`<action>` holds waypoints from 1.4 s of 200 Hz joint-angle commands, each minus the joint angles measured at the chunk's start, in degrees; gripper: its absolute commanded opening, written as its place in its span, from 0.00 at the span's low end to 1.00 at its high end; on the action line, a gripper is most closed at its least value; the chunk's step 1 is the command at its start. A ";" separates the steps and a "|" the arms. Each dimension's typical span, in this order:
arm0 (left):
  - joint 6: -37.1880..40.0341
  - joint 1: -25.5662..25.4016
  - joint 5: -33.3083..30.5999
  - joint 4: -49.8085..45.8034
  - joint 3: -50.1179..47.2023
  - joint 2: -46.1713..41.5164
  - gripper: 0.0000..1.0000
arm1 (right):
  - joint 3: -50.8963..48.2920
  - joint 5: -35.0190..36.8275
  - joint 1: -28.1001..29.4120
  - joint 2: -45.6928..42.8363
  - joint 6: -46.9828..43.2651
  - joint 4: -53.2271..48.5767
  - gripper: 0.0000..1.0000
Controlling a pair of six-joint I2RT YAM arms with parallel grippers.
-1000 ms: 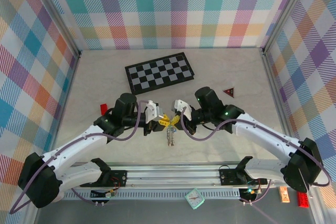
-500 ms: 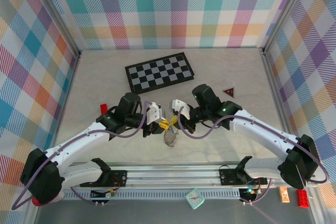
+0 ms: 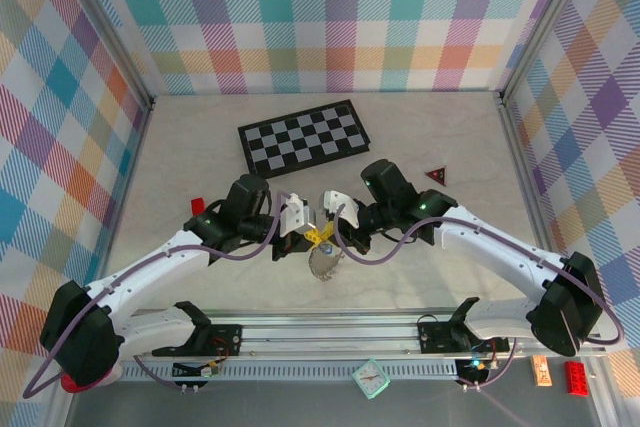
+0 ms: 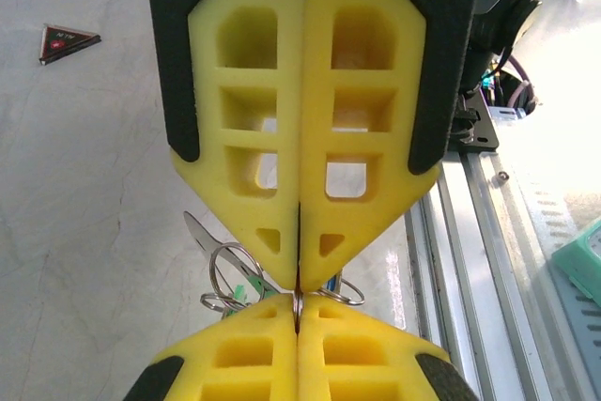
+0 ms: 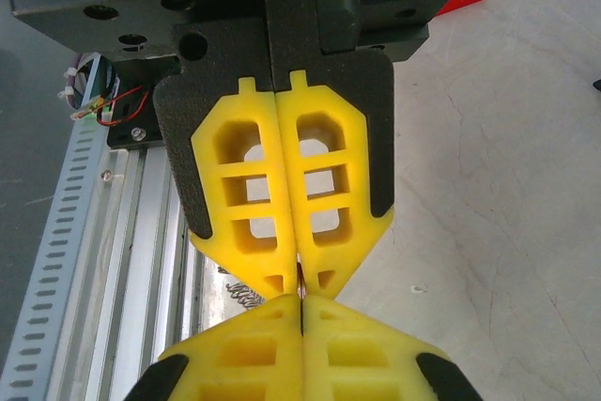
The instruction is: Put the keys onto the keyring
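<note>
Starting at the left, the small red block [image 3: 197, 206] sits alone on the worktop [image 3: 200, 147], well apart from my work. My left pincer [image 4: 297, 307] is what has just changed. A second ago its jaws stood a little parted; now they are clenched, and from its wrist camera I see a thin silver wire nipped between the yellow pads. Both arms have also drawn closer together, so the two pincers now meet tip to tip above the middle of the worktop.

The keyring [image 3: 322, 259] hung in a narrow bunch a second ago and now fans out just below the meeting tips, its silver keys spread wide. I judge that I now have the wire loop held at two points, which should steady it for working the wire apart and feeding a key on. The coloured key heads are too small for me to pick out for sure among the metal.

My right pincer [image 5: 301, 305] stays clenched on the same wire, right against the left one's tips.

Beyond them lies the chessboard [image 3: 305, 137], and to the right the dark red triangle [image 3: 436, 175], both apart from the work. As for containers, only the ring holds anything: its fringe of silver keys.
</note>
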 commanded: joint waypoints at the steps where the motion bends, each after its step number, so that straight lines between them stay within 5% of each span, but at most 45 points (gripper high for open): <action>1: 1.02 -0.63 1.82 0.21 1.63 0.03 0.00 | -0.25 0.02 0.72 -2.58 0.70 2.81 0.12; 20: -0.30 -0.63 1.47 2.11 0.62 -0.47 0.00 | -3.23 2.60 0.54 -6.17 2.79 4.86 0.29; 48: -5.73 -0.63 1.21 9.49 -2.57 -1.62 0.00 | -8.05 5.70 0.54 -10.45 4.70 5.64 0.37; 119: -13.15 -0.63 -0.11 17.19 -5.91 -3.05 0.00 | -12.35 5.79 1.51 -7.90 10.68 11.47 0.38; 164: -14.00 -0.65 -0.59 18.08 -6.40 -3.22 0.00 | -11.80 5.68 1.51 -6.73 10.54 12.51 0.29; 219: -15.22 -0.68 -2.92 19.78 -7.31 -3.48 0.00 | -10.90 5.29 1.51 -4.68 10.37 12.83 0.00; 280: -15.08 -0.72 -5.30 21.37 -8.27 -3.70 0.00 | -8.64 1.32 1.77 0.24 9.81 10.17 0.00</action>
